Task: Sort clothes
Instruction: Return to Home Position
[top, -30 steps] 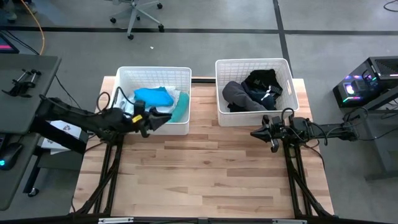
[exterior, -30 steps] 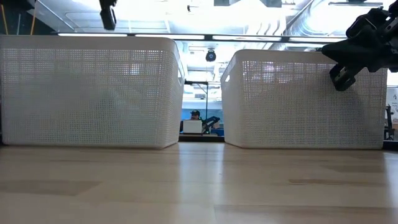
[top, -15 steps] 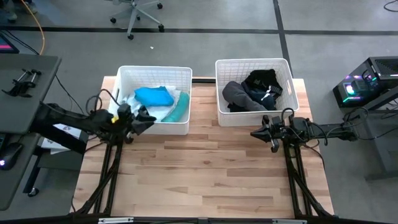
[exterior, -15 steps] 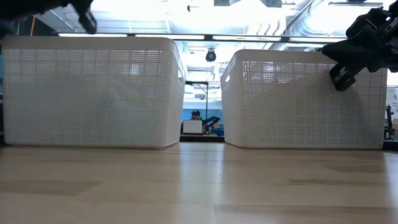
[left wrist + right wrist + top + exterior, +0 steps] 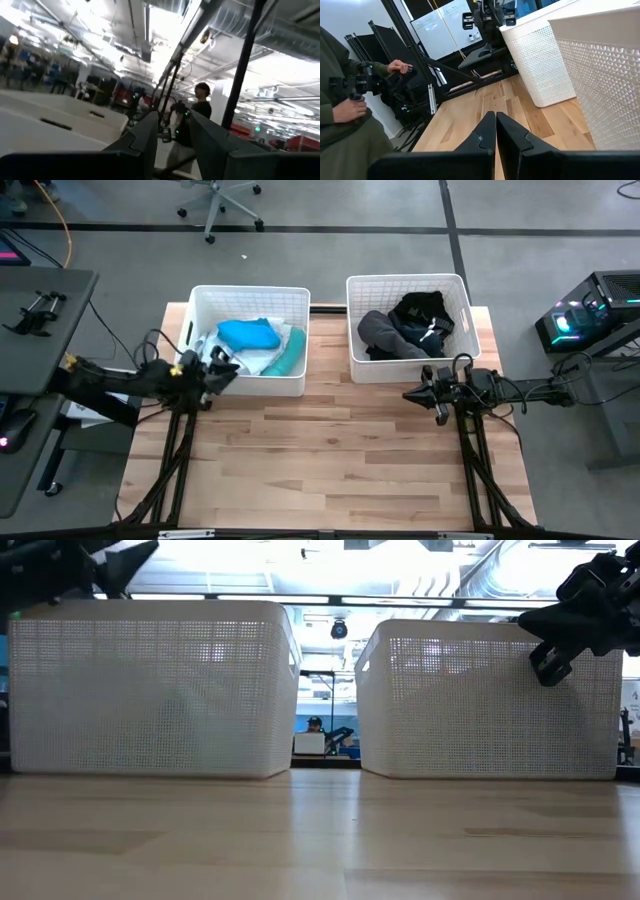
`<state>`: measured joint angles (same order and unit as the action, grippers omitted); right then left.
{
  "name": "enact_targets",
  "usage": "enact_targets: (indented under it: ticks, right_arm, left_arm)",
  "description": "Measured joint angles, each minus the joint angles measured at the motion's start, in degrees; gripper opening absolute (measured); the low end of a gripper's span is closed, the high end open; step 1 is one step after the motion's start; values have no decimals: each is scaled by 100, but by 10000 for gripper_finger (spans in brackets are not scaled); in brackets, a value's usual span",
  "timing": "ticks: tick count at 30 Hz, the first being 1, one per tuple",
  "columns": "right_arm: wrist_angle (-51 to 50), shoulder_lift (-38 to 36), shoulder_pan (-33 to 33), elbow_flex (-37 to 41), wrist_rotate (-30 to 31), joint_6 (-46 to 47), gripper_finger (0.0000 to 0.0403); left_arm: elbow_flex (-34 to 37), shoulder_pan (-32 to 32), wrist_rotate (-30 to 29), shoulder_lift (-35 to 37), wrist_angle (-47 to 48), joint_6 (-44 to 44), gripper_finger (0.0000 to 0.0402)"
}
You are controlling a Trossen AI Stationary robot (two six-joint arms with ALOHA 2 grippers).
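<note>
Bright blue (image 5: 247,334), teal (image 5: 290,358) and white (image 5: 262,360) clothes lie in the left white basket (image 5: 249,297). Dark grey (image 5: 385,332) and black (image 5: 422,310) clothes lie in the right white basket (image 5: 405,281). My left gripper (image 5: 228,367) is open and empty, raised just outside the left basket's near left corner; it also shows in the left wrist view (image 5: 174,135). My right gripper (image 5: 408,394) is shut and empty, raised in front of the right basket's near wall, as its wrist view (image 5: 495,131) shows.
The two baskets stand side by side at the table's far edge with a gap between them (image 5: 325,755). The wooden tabletop (image 5: 330,450) stretches in front of them. A person holding handles (image 5: 345,100) stands beyond the table's near side.
My left gripper has drawn back from over the left basket's near wall toward the table's left edge, staying raised and empty. The clothes and baskets have stayed where they were.
</note>
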<state>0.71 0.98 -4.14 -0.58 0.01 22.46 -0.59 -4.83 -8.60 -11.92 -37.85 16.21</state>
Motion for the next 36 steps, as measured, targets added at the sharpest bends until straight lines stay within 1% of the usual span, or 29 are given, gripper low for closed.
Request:
enact_targets:
  ticks: [2,4,8,12,15,21,23,25,28,30,32,33,36]
  right_arm:
    - [-1,2,0,0,1,-1,0]
    - [0,4,0,0,-2,0,0]
    - [0,6,0,0,-2,0,0]
    - [-1,6,0,0,-2,0,0]
    - [-2,8,-2,0,-2,0,0]
    - [-2,8,0,0,-1,0,0]
    - [-2,8,0,0,-2,0,0]
    - [-2,8,0,0,-2,0,0]
    - [-3,8,0,0,-1,0,0]
    - [-4,8,0,0,-2,0,0]
    - [-4,8,-2,0,1,0,0]
    - [-4,8,0,0,-2,2,0]
    - [-4,8,-2,0,-1,0,0]
  left_arm:
    - [-11,57,54,104,-16,-247,104]
    - [-10,76,70,229,164,-512,104]
    - [1,81,79,659,928,-775,104]
    - [-27,178,90,1159,1832,-616,104]
    - [-43,273,75,1172,2150,-602,104]
    - [-64,302,277,1173,2451,-1042,104]
    - [-63,294,399,1173,2473,-1129,104]
    - [-32,297,737,1173,2357,-1158,104]
    - [15,297,1657,1169,1791,-1249,104]
    - [17,274,2137,1165,1268,-968,104]
    - [15,249,2289,1171,750,-560,104]
    - [10,224,2292,1171,648,-413,104]
    - [12,151,2251,1169,735,-256,104]
